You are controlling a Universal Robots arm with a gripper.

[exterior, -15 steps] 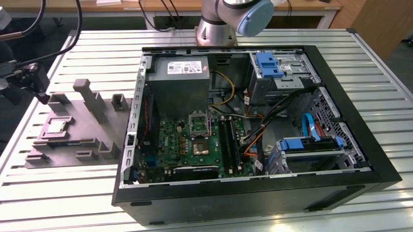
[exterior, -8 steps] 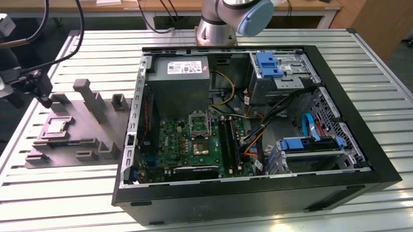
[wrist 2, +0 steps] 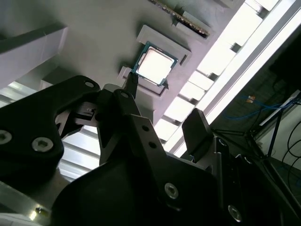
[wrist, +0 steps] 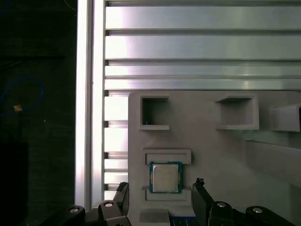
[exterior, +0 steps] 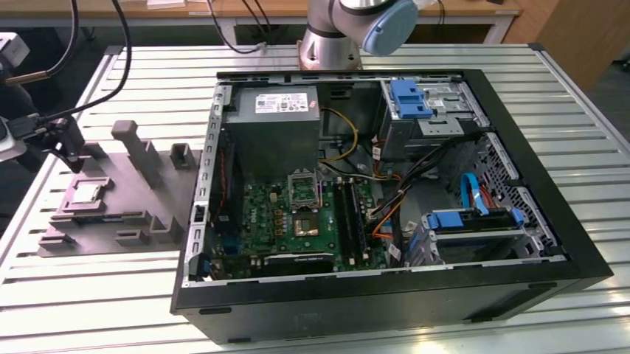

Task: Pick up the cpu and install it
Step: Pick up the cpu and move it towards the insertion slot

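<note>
Misalignment looked the likeliest fault: the moulded grey plastic tray [exterior: 118, 184] held the small silvery square cpu [wrist: 165, 177] snug in a shallow pocket, and the black two-fingered hand [wrist: 161, 188], spread wide and empty above it, could catch the pocket's rim or tilt the chip. A ribbed aluminium tabletop [exterior: 551, 96] lay under the tray; a dim room [wrist: 37, 155] lay beyond it.

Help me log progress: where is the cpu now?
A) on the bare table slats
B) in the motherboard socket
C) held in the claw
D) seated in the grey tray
D: the cpu lies flat in a recess of the grey tray, the open claw not gripping it.
</note>
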